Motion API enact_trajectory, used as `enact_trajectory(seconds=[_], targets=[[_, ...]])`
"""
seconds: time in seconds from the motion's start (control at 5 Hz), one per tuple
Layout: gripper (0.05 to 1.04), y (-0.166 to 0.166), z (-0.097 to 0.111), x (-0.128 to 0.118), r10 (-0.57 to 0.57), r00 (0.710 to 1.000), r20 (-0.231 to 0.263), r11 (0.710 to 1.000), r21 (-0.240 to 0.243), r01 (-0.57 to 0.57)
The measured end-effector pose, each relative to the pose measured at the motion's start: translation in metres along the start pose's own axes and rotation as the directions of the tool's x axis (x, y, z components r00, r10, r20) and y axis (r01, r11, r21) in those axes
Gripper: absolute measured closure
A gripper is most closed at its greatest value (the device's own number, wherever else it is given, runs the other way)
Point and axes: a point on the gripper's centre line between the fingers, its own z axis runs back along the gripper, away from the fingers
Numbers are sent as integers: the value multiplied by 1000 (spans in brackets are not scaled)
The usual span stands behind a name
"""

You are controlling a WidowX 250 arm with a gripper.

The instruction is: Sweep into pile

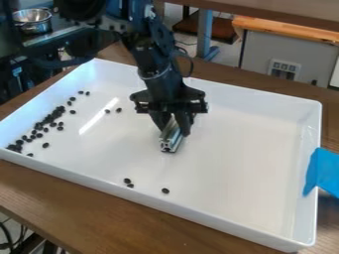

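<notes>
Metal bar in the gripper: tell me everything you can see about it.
The metal bar is straight and silvery, and looks like slotted aluminium; its near end shows dark notches. The gripper holds it between its fingers, with that end sticking out toward the camera. It is near the middle of the white tray; I can't tell whether it touches the bottom.

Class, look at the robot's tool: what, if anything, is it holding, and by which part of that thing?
The tool holds a metal bar, gripped along its sides, behind the end nearest the camera.

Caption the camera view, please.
Gripper holding an aluminum extrusion in a white tray, dark beans mostly along its left side.
</notes>
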Motion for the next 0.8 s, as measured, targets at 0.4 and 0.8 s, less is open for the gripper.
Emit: enact_trajectory(seconds=[0.4,0.8], targets=[[708,86,10,19,301,954,-1,952,56,-300],[708,140,29,-1,526,850,-29,839,180,-513]])
